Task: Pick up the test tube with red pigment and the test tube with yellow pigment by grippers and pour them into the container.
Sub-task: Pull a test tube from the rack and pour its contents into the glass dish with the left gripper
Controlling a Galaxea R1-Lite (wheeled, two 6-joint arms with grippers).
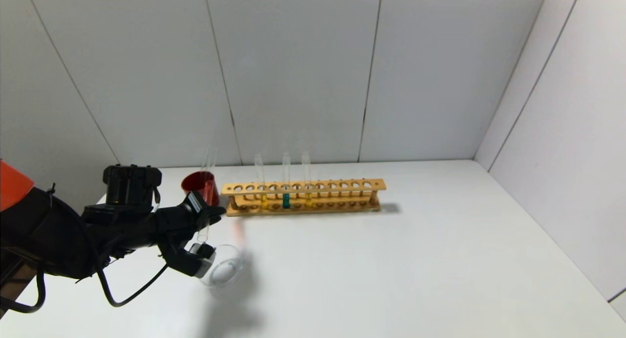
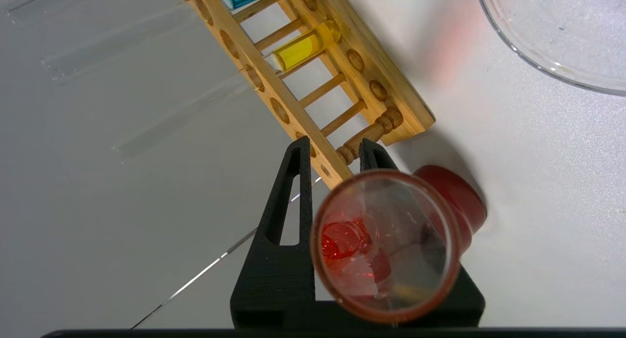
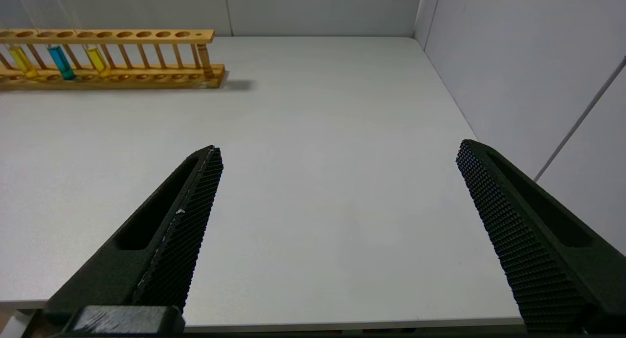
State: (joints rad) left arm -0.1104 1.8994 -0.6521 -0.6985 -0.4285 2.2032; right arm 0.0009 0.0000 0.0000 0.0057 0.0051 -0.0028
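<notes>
Left gripper (image 1: 203, 230) clamps red tube (image 2: 386, 245) | poised near dish (image 1: 222, 269) | right gripper (image 3: 337, 220) wide, idle | risk: early tilt spills onto table (image 1: 391, 269).

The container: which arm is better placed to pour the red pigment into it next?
Left. The left hand grips the test tube with red pigment close to the container. The right hand is open, empty, and its view misses the container.
</notes>
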